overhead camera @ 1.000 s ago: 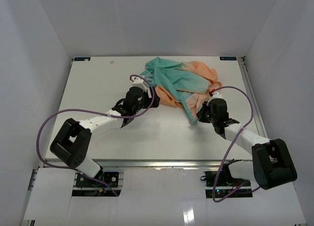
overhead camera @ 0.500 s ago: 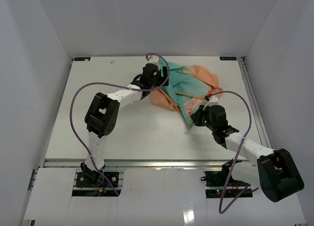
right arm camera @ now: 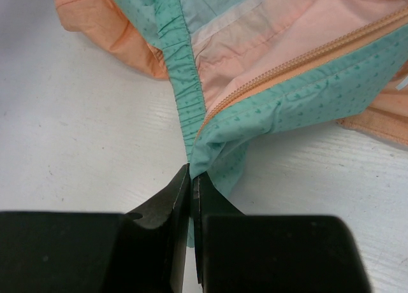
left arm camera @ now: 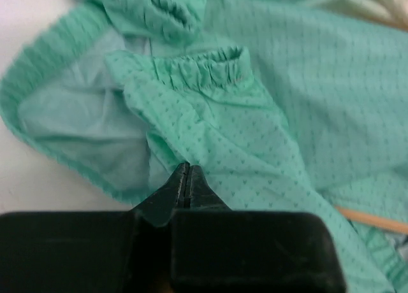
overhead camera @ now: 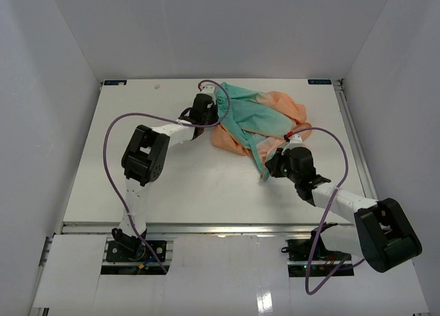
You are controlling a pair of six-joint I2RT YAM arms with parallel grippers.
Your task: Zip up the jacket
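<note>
A white table (overhead camera: 137,185) was enclosed by plain white walls, and the jacket (overhead camera: 258,113) was left bunched on it in an unzipped heap, directly ahead of both pincers.

The right gripper (right arm camera: 191,178) was seen clenched, with the teal corner of the hem caught between its jaws. From that corner the gathered hem band (right arm camera: 182,70) was carried straight ahead of the tips. The orange zipper (right arm camera: 287,67) was laid out ahead and to the right of them, with its long axis slanted away from the pincer. The peach lining was exposed between band and zipper. The zipper's lower end was therefore found just beyond the right fingertips, so the right arm was judged the nearer one to it.

The left gripper (left arm camera: 185,178) was seen with its jaws pressed together, and the tips were set against a fold of teal cloth. Whether any cloth was pinched there could not be told. An elastic sleeve cuff (left arm camera: 210,76) was seen just ahead of those tips, and no zipper teeth could be made out close to them. That pincer (overhead camera: 207,110) was placed at the heap's opposite edge, well apart from the right gripper (overhead camera: 270,167).

A slider could not be made out in any view. The coming move was judged to depend on the two zipper halves being brought alongside each other near the right pincer.
</note>
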